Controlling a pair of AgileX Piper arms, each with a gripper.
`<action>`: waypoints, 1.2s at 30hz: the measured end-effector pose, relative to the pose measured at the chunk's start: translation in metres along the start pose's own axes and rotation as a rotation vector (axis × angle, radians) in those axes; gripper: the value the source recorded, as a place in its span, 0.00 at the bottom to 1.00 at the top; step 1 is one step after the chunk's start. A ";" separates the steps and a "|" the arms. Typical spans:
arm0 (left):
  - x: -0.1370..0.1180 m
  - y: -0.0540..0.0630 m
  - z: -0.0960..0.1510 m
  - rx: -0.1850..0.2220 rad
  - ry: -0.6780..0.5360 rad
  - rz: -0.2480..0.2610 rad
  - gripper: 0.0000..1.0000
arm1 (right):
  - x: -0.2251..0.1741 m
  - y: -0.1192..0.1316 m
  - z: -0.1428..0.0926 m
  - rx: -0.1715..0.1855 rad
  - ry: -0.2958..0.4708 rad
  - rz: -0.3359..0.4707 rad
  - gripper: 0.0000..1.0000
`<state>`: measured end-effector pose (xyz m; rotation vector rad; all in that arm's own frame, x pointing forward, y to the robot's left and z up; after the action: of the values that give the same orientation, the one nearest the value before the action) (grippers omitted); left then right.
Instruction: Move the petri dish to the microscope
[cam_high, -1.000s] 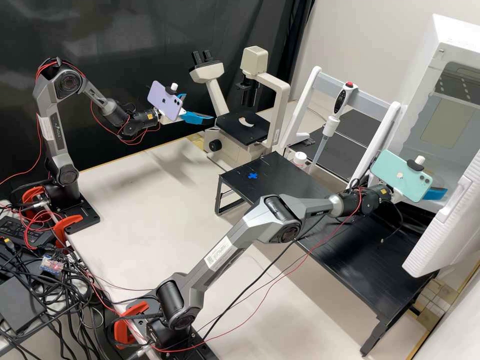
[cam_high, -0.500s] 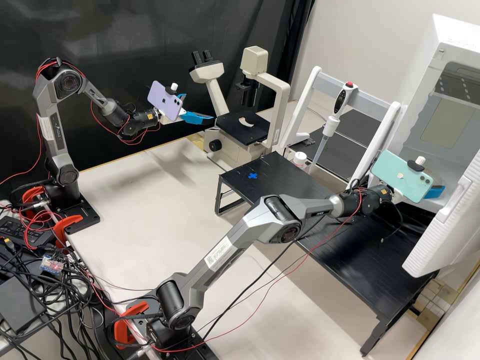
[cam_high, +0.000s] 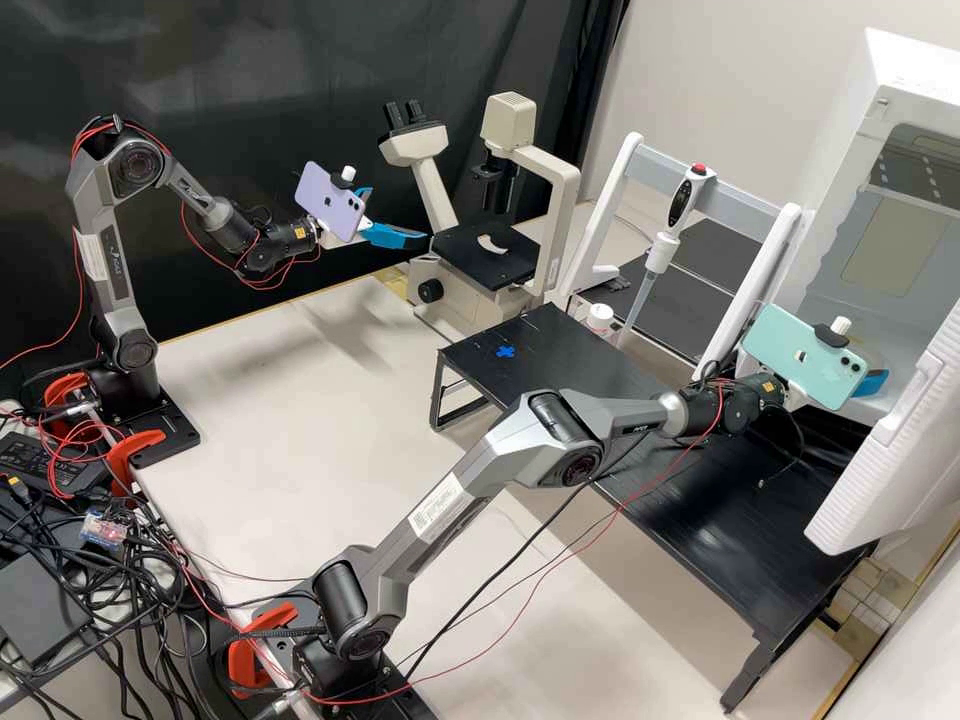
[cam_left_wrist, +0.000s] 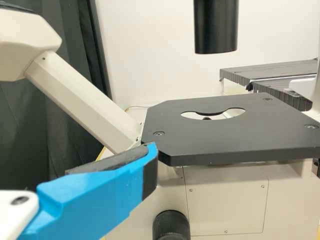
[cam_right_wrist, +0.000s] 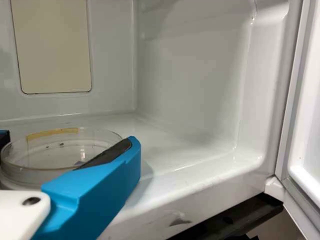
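In the high view my left gripper (cam_high: 388, 222) stands open beside the microscope stage (cam_high: 485, 254); the left wrist view shows the stage (cam_left_wrist: 215, 142) with its round opening, and one blue finger of my left gripper (cam_left_wrist: 30, 170) below it. At the mouth of the white incubator (cam_high: 915, 190) is my right gripper (cam_high: 870, 383), partly behind its phone. The right wrist view shows the clear round petri dish (cam_right_wrist: 55, 157), yellow tape on its rim, low inside the incubator. My right gripper (cam_right_wrist: 65, 150) is shut on it from both sides; the near finger covers part of it.
The incubator door (cam_high: 900, 450) hangs open beside the right arm. A pipette (cam_high: 663, 250) hangs on a white stand (cam_high: 750, 290) between incubator and microscope. A low black table (cam_high: 530, 350) with a blue mark stands in front of it, with a small white-capped bottle (cam_high: 599, 318) behind.
My right gripper's phone has tilted slightly, its far end dropping, and the blue finger behind it has shifted a little and shows less. The left arm has kept still.
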<state>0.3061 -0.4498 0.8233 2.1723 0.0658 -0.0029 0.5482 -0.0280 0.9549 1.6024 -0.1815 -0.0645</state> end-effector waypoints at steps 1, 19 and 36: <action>0.000 0.000 0.000 0.000 0.000 0.000 1.00 | -0.001 0.000 0.001 0.003 -0.005 -0.002 0.00; 0.000 0.000 0.000 0.000 0.000 0.000 1.00 | -0.049 0.038 0.023 0.054 0.012 0.103 0.00; 0.000 0.000 0.000 0.000 0.000 0.000 1.00 | -0.127 0.029 0.021 0.061 0.103 0.167 0.00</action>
<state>0.3061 -0.4498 0.8233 2.1723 0.0658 -0.0029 0.4173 -0.0294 0.9740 1.6410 -0.2380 0.1536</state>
